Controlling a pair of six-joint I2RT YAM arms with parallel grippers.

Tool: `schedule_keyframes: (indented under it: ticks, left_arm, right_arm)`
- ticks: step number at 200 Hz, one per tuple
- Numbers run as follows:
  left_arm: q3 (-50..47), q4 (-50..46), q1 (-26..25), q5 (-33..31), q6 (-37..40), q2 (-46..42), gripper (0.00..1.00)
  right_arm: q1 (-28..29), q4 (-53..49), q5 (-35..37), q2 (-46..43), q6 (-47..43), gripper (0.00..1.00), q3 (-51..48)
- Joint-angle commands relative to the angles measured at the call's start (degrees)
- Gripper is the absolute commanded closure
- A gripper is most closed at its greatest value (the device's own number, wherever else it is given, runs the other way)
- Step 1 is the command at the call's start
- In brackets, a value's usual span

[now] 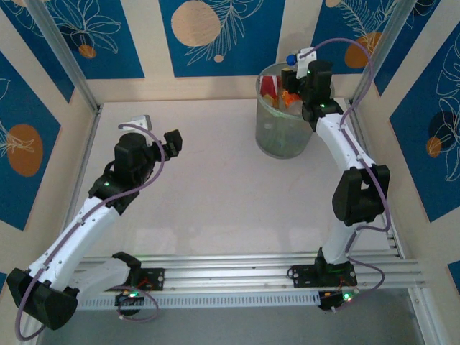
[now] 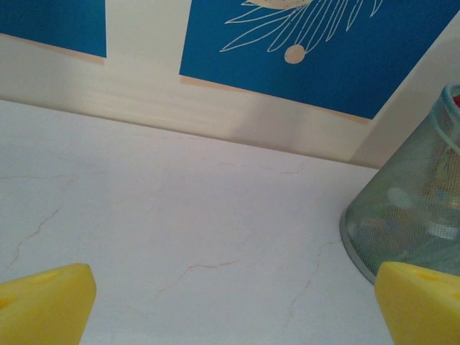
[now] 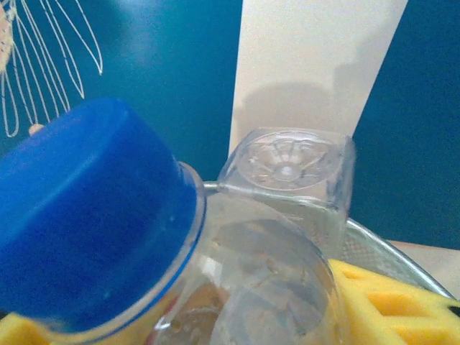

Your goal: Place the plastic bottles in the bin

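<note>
Bottle (image 3: 259, 273) clamped in right tool (image 3: 208, 327) above bin (image 1: 277, 136), long axis tilted, blue cap (image 3: 93, 215) toward the wrist camera; left tool (image 2: 233, 305) gapes wide.

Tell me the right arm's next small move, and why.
Probably open the right gripper and let the blue-capped bottle drop. Its yellow fingers clamp the bottle, the top view puts it over the mouth of the bin, and the bin's rim shows just below in the wrist view.
</note>
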Motion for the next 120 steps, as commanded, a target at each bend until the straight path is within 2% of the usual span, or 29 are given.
schedule_keyframes:
  ticks: [1,32,87,120]
  left_arm:
    - [1.1,0.1,0.8,0.6,-0.2,-0.1,0.01]
    - [1.0,0.1,0.9,0.6,-0.2,-0.4,0.01]
    - [0.7,-0.2,0.9,0.3,0.1,-0.9,0.00]
    - [0.9,-0.1,0.9,0.7,0.5,-0.9,0.01]
  right_arm:
    - [-0.2,-20.3,5.0,2.2,3.8,0.51,2.4]
    - [-1.0,-29.3,1.7,5.4,8.7,0.51,9.5]
    - [-1.3,-23.6,-1.7,5.0,12.9,0.52,3.4]
    - [-1.1,-22.5,1.4,3.5,13.6,0.51,-0.6]
